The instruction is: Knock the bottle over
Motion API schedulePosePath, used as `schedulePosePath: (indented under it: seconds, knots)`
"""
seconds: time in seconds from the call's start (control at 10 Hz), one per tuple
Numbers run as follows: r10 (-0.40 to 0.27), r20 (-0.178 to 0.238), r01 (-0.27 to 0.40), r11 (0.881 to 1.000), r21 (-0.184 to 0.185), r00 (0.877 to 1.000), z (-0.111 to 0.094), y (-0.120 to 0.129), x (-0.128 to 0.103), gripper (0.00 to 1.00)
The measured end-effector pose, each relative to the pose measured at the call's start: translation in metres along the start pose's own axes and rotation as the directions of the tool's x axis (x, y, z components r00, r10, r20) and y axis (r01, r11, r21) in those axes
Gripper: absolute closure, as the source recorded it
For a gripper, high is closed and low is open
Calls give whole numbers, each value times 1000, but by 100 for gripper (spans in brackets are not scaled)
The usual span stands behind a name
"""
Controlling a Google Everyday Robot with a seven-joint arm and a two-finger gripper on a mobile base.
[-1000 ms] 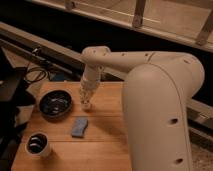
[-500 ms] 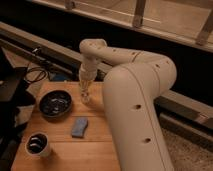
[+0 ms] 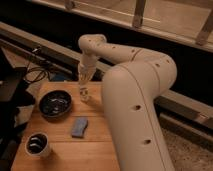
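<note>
The bottle (image 3: 83, 93) is small, slim and translucent white. It stands upright on the wooden table (image 3: 60, 150), just right of the dark bowl (image 3: 55, 104). My gripper (image 3: 83, 84) hangs straight down from the white arm (image 3: 135, 95) and sits right over the bottle's top, touching or nearly touching it.
A blue-grey sponge (image 3: 79, 126) lies in the middle of the table. A white striped cup (image 3: 37, 144) stands at the front left corner. Black cables and dark equipment (image 3: 20, 80) lie left of the table. My arm's large body covers the table's right side.
The arm has swung further back and to the left in view, and the gripper has shifted slightly over the bottle. The bottle still stands upright.
</note>
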State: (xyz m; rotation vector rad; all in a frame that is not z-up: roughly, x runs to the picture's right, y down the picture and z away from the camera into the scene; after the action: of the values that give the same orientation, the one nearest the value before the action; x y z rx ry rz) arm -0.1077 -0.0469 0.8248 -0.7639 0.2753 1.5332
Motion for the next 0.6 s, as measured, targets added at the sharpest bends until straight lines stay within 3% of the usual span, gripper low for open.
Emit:
schedulePosePath:
  seconds: [0.2,0.6]
  knots:
    - [15,47,-15,1000,-7,999,-20,-8,-3,100]
    - [18,97,-17,1000,-7,995,-37,-6,-14,100]
